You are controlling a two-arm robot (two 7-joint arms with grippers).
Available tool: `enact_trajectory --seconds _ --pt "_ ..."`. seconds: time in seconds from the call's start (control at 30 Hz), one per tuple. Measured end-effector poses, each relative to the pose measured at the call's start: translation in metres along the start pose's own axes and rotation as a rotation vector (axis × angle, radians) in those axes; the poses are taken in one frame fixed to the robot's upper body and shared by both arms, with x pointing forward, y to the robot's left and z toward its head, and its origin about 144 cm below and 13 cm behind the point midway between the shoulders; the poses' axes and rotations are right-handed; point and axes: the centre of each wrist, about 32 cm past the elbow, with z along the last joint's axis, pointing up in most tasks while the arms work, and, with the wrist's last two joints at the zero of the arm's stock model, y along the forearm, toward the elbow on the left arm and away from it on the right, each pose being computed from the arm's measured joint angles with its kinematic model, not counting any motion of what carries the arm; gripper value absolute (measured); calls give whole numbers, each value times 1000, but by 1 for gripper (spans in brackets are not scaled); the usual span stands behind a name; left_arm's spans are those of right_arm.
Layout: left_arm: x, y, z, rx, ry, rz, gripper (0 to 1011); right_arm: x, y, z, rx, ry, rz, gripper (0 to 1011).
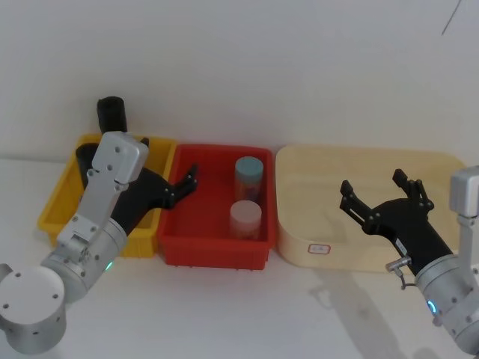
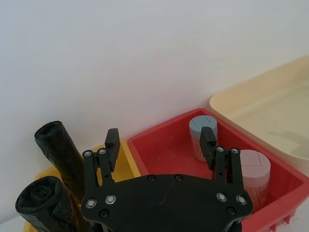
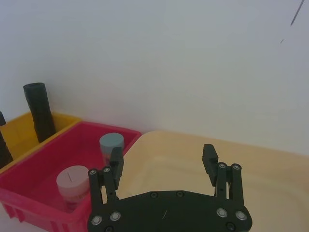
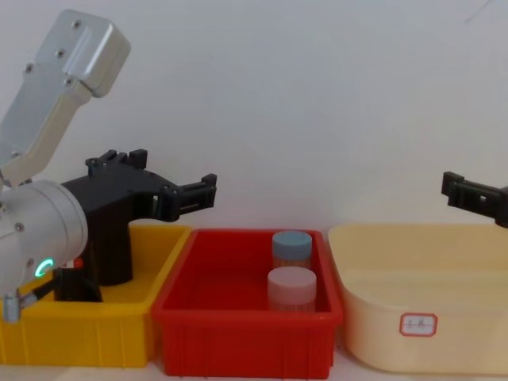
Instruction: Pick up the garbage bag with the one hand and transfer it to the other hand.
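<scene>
Two black rolls stand in the yellow bin (image 1: 60, 202) at the left. The garbage bag (image 4: 73, 287) is the nearer roll (image 2: 38, 205), with a red spot on it in the chest view. The other roll (image 1: 112, 114) leans on the wall behind. My left gripper (image 1: 183, 185), on the green-ringed arm, hangs open and empty above the edge between the yellow and red bins, past the rolls (image 2: 160, 141). My right gripper (image 1: 373, 183), on the blue-ringed arm, is open and empty over the beige tub (image 3: 162, 155).
A red bin (image 1: 213, 254) in the middle holds a blue-lidded jar (image 1: 248, 173) and a pale-lidded jar (image 1: 245, 217). A beige tub (image 1: 314, 224) with a small label stands at the right. A white wall rises close behind all three.
</scene>
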Motion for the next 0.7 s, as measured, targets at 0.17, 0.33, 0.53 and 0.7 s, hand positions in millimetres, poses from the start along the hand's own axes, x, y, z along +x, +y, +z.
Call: enact_trajectory --seconds 0.17,0.33,0.53,0.7 --pt "0 0 0 0 0 0 1001 0 0 0 0 0 0 999" --pt "0 0 0 0 0 0 1002 0 0 0 0 0 0 999" --pt "0 0 0 0 0 0 1001 0 0 0 0 0 0 1000" --pt "0 0 0 0 0 0 1002 0 0 0 0 0 0 1000"
